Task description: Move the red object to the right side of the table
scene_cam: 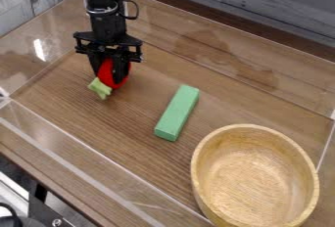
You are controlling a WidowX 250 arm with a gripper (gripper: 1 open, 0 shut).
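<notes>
The red object [105, 75], a small red toy fruit with a green leafy end, sits between the black fingers of my gripper [109, 74] over the left part of the brown wood-grain table [249, 69]. The gripper points straight down and is shut on it. The fruit's green end sticks out at the lower left of the fingers. Whether the fruit touches the tabletop or hangs just above it I cannot tell.
A light green rectangular block [177, 112] lies in the middle of the table, right of the gripper. A round wooden bowl [256, 180] stands at the front right corner. Low clear acrylic walls [78, 162] border the tabletop.
</notes>
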